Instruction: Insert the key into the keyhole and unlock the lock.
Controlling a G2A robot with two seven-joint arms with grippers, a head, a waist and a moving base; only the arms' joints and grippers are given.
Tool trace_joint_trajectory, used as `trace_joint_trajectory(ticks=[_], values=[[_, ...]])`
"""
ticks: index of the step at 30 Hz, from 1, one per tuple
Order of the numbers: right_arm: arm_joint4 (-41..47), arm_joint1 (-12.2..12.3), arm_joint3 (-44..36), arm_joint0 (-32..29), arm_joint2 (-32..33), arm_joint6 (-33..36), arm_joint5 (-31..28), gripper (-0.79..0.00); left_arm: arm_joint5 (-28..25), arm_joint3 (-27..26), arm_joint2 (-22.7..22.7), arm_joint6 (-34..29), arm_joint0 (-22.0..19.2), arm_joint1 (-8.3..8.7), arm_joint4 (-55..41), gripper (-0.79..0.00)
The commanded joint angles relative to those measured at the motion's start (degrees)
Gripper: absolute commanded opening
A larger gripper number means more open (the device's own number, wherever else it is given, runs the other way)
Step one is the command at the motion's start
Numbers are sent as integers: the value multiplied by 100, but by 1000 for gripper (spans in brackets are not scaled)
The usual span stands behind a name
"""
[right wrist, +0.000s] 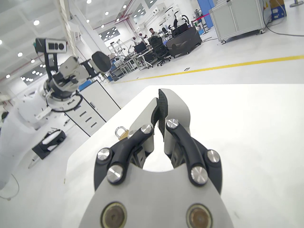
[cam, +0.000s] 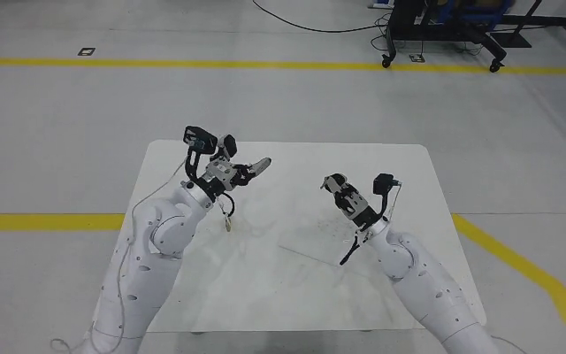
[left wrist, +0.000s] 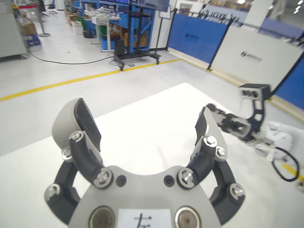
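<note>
Looking down, we find the lock (cam: 228, 225) at seven o'clock from our left gripper (cam: 249, 159), its jaws apart. Our right gripper (cam: 329, 183), jaws together, has it at eight o'clock.

The table (cam: 292, 265) is seen in plain white and the floor (cam: 265, 97) in pale grey, crossed by yellow lines (cam: 265, 64). The lock (right wrist: 121, 132) is shown with a brass-coloured body and a silver shackle. On the left gripper (left wrist: 141, 106) and the right gripper (right wrist: 158, 96), silver-grey fingers (left wrist: 59, 119) are joined by black links (left wrist: 80, 148), and black pads (left wrist: 87, 122) are marked with fine ribs. Blue panels (left wrist: 197, 39) are seen beside a white panel (left wrist: 256, 53).
</note>
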Motion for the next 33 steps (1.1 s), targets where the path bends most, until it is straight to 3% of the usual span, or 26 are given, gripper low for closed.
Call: trace_joint_trajectory(ticks=[1, 7, 13, 17, 26, 31, 33], values=[[579, -65, 160, 93, -113, 171, 18, -785, -335, 343, 57, 106, -28, -28, -1069, 0], [1754, -253, 498, 380, -352, 506, 60, -785, -1296, 939, 95, -187, -139, -22, -1943, 0], [2252, -470, 647, 642, -625, 211, -291, -785, -1963, 1363, 340, -257, -250, -45, -1989, 0], [2214, -616, 812, 843, -807, -100, -647, -785, -2180, 1596, 566, -334, -413, -78, -1873, -58], [1385, -925, 1205, 1173, -1161, -962, -1048, -785, -2397, 1904, 811, -731, -612, -99, -2531, -650], [1144, -1037, 1365, 1211, -1230, -1198, -1182, -785, -2342, 1933, 834, -902, -651, -83, -2609, -502], [1073, -1068, 1389, 1208, -1241, -1217, -1227, -785, -2330, 1935, 847, -907, -653, -82, -2613, -486]])
